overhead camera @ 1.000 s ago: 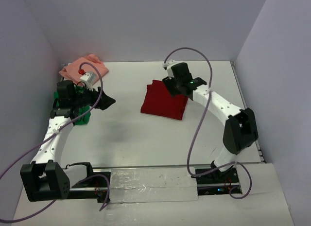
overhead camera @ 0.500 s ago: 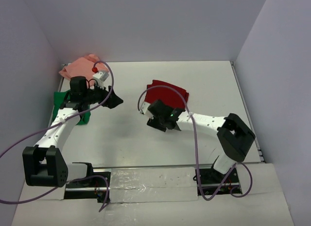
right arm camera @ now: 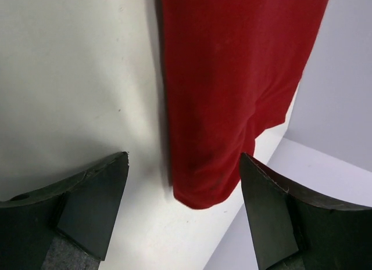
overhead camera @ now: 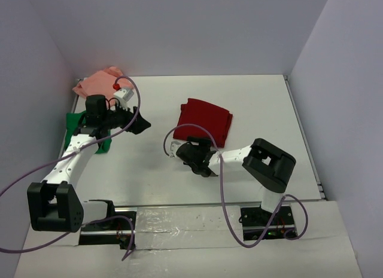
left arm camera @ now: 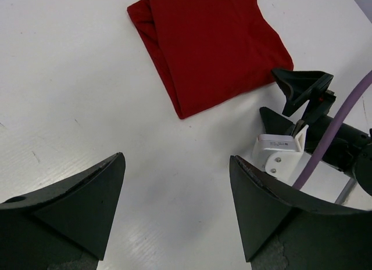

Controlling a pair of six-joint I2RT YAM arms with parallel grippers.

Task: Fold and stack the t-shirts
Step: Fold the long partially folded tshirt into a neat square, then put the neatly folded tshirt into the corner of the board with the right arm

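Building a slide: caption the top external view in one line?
Folded red shirt at centre; left gripper and right gripper open, empty; green shirt and pink shirt at far left.

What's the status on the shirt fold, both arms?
Both open and empty: left gripper near the green t-shirt, right gripper at the dark red t-shirt, folded flat. Unstacked: pink t-shirt far left. Nothing in the way.

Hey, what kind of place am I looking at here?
Likely a robot lab cell: white table boxed in by plain lavender walls, two white-and-black arms bolted at its edge, folded dark red cloth t-shirt.
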